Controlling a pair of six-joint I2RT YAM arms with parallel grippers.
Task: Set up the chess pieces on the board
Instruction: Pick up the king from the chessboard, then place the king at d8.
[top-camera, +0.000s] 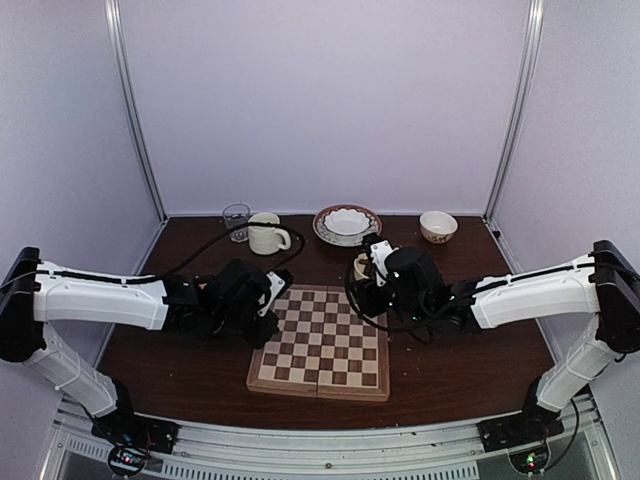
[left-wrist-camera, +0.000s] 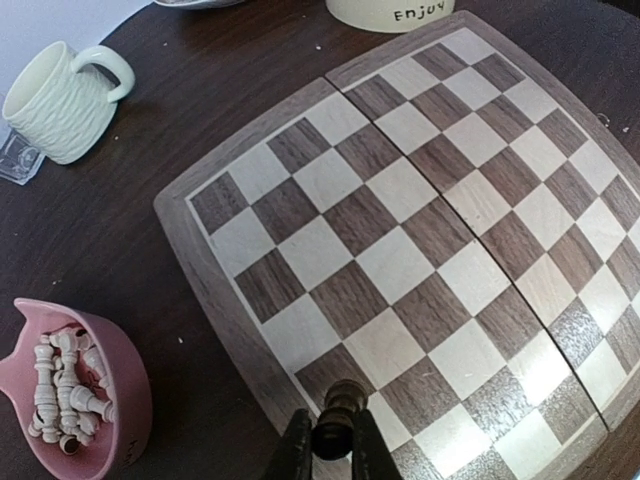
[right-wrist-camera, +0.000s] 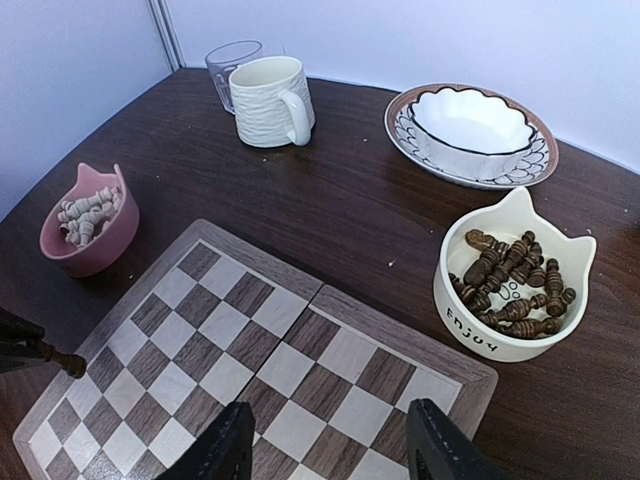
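A: Board (left-wrist-camera: 400, 260), how many, where?
B: One, lying open mid-table. One dark piece (left-wrist-camera: 338, 425) at its left edge, over an outer-row square. Touching the wood or not, can't tell.
A: Held by?
B: Left gripper (left-wrist-camera: 333, 452), fingers pinched on it. Right gripper (right-wrist-camera: 330, 440) hangs by the board's far right part, fingers spread, nothing between them.
A: Other pieces?
B: Two cat-eared bowls. Pink bowl (left-wrist-camera: 135, 400), left of the board, holds cream pieces (left-wrist-camera: 60, 385) (heaped, can't count). Cream bowl (right-wrist-camera: 480, 335), lettered "Enjoy", sits just beyond the far right edge with dark pieces (right-wrist-camera: 510, 275) piled inside.
A: Further out?
B: Far side: one glass (right-wrist-camera: 225, 60), one ribbed mug (right-wrist-camera: 268, 100) beside it, one patterned plate (right-wrist-camera: 400, 125) carrying one white scalloped bowl (right-wrist-camera: 470, 125), one small bowl (top-camera: 438, 226) well right
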